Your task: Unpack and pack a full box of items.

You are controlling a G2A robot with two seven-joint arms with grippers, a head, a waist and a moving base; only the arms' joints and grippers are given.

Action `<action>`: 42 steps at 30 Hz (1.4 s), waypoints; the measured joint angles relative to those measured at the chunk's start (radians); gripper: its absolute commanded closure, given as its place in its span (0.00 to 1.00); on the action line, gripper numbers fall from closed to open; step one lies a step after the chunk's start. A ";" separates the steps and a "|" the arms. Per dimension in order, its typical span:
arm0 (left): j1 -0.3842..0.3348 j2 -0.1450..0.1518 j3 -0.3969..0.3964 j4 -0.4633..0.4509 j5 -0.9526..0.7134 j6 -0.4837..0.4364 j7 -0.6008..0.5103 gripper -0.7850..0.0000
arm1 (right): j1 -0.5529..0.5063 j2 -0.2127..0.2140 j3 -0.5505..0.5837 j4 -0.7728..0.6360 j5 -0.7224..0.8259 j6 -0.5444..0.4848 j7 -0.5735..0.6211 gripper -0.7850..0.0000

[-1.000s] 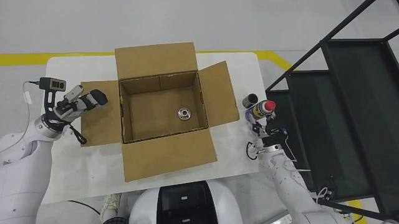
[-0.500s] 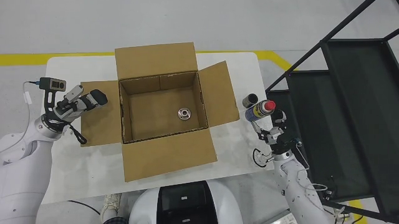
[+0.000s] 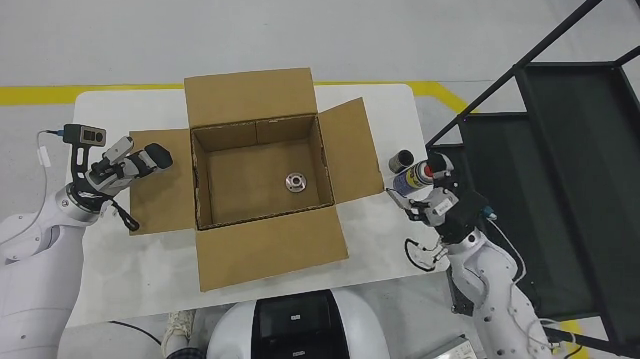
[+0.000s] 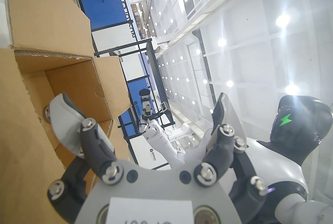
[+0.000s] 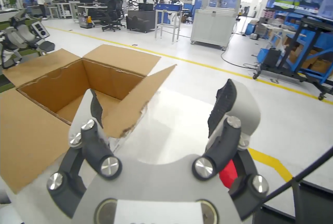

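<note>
An open cardboard box [image 3: 263, 229] sits mid-table with its flaps spread, and a small round metal part [image 3: 295, 180] lies on its floor. My left gripper [image 3: 150, 159] hangs open over the box's left flap; in the left wrist view its fingers [image 4: 65, 110] stand wide apart with nothing between them, and the metal part [image 4: 46, 113] peeks out behind one. My right gripper [image 3: 422, 197] is open, raised near a red-capped spray can [image 3: 420, 172] right of the box. In the right wrist view the gripper [image 5: 160, 102] faces the box [image 5: 78, 84], with the red cap [image 5: 229, 175] under one finger's base.
A small dark can [image 3: 401, 159] stands next to the spray can. A black metal stair frame [image 3: 540, 159] rises close to the table's right edge. The box's right flap [image 3: 352, 164] tilts up near the cans. Bare white tabletop [image 3: 370, 249] lies at the front right.
My right arm has swung up and back from the red-capped can. The left arm and the box have not moved.
</note>
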 measured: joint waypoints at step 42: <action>0.000 0.000 0.000 0.000 0.000 0.000 0.000 0.00 | 0.331 -0.005 -0.354 -0.098 0.069 -0.066 0.853 0.00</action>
